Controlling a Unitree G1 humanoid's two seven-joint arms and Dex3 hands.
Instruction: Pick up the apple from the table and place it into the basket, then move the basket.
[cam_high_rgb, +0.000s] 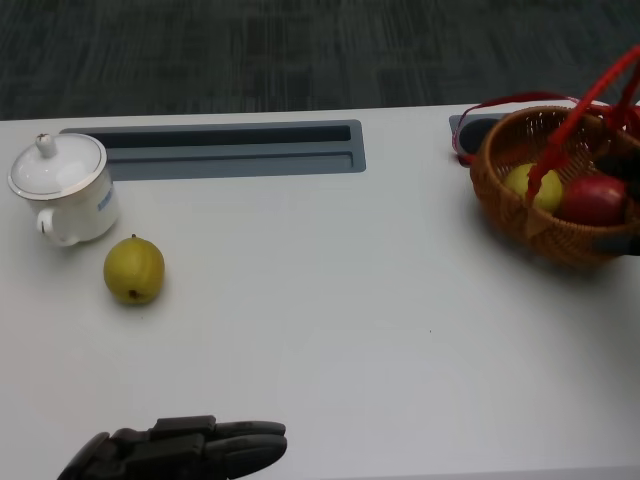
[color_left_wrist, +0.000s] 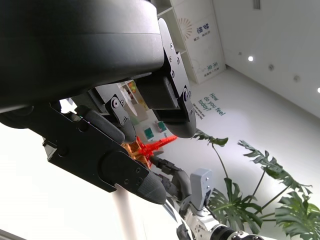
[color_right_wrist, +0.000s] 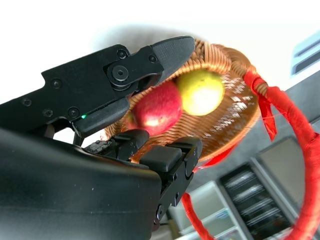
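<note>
Two fruits are lying in the basket at two o'clock on the counter. The right hand fingers are spreading around the red apple, whether gripping I cannot tell. Withdrawing carelessly risks snagging the red handle (tipping the basket). The left hand is resting at seven o'clock, fingers loosely extended, holding nothing. A pear is sitting at nine.

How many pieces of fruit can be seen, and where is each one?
3. A yellow-green pear lies on the table beside the white lidded cup; a red apple and a yellow-green fruit lie in the basket. More may be hidden there.
</note>
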